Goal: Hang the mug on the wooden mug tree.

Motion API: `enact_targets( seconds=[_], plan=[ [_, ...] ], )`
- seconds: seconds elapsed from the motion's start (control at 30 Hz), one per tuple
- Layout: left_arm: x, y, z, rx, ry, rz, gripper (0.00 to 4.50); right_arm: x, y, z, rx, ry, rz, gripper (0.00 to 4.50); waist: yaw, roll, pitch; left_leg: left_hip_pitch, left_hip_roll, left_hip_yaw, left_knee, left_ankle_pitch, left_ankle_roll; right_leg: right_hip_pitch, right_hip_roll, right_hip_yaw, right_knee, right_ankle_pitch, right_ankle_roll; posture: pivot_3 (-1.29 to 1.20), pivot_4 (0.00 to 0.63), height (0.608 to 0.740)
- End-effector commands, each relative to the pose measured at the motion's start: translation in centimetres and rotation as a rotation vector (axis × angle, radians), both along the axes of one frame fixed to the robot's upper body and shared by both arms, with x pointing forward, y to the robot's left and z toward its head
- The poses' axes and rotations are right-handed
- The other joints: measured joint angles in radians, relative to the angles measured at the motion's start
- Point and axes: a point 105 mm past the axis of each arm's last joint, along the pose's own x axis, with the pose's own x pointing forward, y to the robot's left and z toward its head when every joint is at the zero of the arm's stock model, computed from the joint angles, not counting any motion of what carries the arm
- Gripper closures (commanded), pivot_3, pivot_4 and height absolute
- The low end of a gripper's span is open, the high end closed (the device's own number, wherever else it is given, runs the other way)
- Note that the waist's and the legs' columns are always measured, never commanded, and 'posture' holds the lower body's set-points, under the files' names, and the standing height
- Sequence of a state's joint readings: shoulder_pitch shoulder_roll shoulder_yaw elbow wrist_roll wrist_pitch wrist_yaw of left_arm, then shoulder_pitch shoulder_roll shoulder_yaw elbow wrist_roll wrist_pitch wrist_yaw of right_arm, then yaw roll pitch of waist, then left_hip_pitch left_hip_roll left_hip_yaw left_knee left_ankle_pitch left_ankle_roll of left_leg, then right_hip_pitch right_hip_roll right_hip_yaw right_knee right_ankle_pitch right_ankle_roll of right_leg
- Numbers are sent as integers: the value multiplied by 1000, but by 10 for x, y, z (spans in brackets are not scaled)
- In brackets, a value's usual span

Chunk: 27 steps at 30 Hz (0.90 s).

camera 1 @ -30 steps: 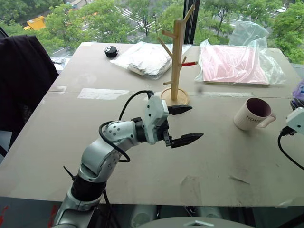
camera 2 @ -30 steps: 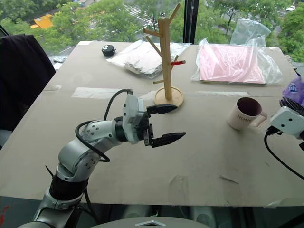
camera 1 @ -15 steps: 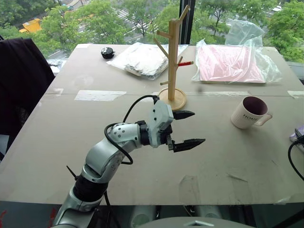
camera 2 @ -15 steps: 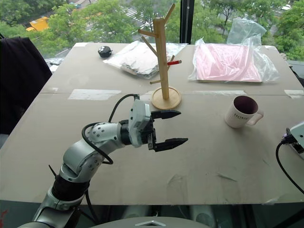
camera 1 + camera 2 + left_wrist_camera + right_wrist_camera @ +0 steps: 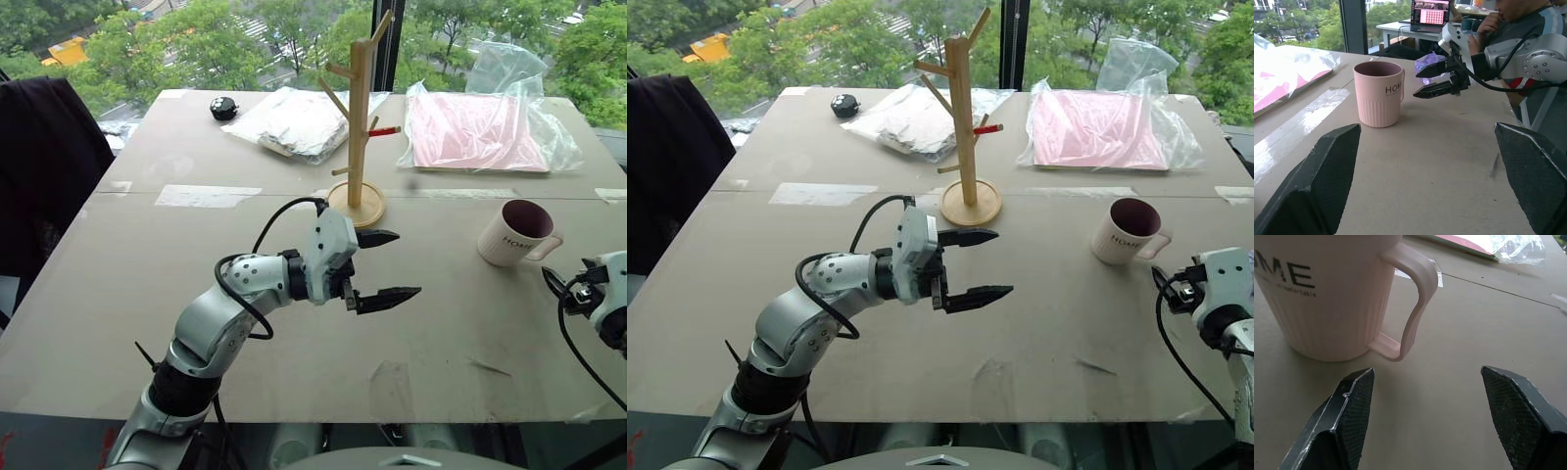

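Mug (image 5: 516,233): stood upright on the table (image 5: 196,284), at the robot's right, handle turned toward the right hand (image 5: 1164,285); nothing is gripped yet. The handle loop is seen just ahead of the spread right fingers (image 5: 1352,416) in the right wrist view, apart from them.

Tree (image 5: 359,117): set farther back near the table's middle, well apart from the mug, red-tipped peg facing the mug's side.

Left hand (image 5: 384,264): held above the table before the tree's base, fingers spread, empty.

Risks, as judged:
- The thin handle may be struck by a fingertip on approach, so that the mug is turned or pushed away.
- A grip on the loop alone may let the mug swing or slip.
- The light tree may be tipped if a peg is knocked during hanging.
- The carry path may be crossed by the left hand.
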<state>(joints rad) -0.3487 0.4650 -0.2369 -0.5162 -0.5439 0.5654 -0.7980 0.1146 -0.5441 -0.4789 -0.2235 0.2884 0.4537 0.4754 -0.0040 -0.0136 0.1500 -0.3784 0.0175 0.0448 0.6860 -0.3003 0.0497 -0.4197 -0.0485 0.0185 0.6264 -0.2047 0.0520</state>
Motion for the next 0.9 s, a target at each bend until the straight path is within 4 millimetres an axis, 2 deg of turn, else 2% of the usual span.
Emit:
enact_targets(
  seconds=[0.03, 0.47, 0.6, 0.63, 0.67, 0.73, 0.83, 0.87, 0.9],
  plan=[
    [-5, 0, 11, -16, -37, 4, 0, 7, 2, 9, 54, -47, 3, 1014, 0, 0, 0, 0, 0, 0, 0, 0, 0, 0, 0, 0, 0, 0, 0, 0, 150, 740],
    [1, 6, 6, 20, -45, 73, 0, 36, 3, -8, 129, -47, 41, 1014, -5, 0, 0, 0, 0, 0, 0, 0, 0, 0, 0, 0, 0, 0, 0, 0, 150, 740],
    [1, 9, 0, 38, -38, 94, 0, 45, 5, -5, 153, -73, 82, 1014, -9, 0, 0, 0, 0, 1, 0, 0, 0, 0, 0, 1, 0, 0, 0, 0, 150, 740],
    [1, 9, -1, 41, -36, 96, 0, 46, 6, -5, 155, -74, 88, 1548, -9, 0, 0, 0, 0, 1, 0, 0, 0, 0, 0, 1, 0, 0, 0, 0, 150, 740],
    [1, 10, -2, 46, -35, 98, 0, 47, 7, -6, 153, -71, 93, 1773, -8, 0, 0, 0, 0, 1, 0, 0, 0, 0, 0, 1, 0, 0, 0, 0, 150, 740],
    [0, 10, -2, 45, -34, 99, 0, 49, 7, -8, 149, -68, 101, 2660, -8, 0, 0, 0, 0, 0, 0, 0, 0, 0, 0, 0, 0, 0, 0, 0, 150, 740],
    [-1, 10, -1, 44, -36, 102, 0, 53, 5, -8, 152, -76, 98, 4209, -8, 0, 0, 0, 0, 1, 0, 0, 0, 0, 0, 0, 0, 0, 0, 0, 150, 740],
    [0, 10, -1, 45, -37, 103, 0, 54, 4, -7, 153, -79, 98, 4452, -8, 0, 0, 0, 0, 1, 0, 0, 0, 0, 0, 0, 0, 0, 0, 0, 150, 740],
    [0, 10, -1, 45, -38, 104, 0, 55, 3, -7, 155, -83, 99, 4452, -8, 0, 0, 0, 0, 1, 0, 0, 0, 0, 0, 0, 0, 0, 0, 0, 150, 740]
  ],
)
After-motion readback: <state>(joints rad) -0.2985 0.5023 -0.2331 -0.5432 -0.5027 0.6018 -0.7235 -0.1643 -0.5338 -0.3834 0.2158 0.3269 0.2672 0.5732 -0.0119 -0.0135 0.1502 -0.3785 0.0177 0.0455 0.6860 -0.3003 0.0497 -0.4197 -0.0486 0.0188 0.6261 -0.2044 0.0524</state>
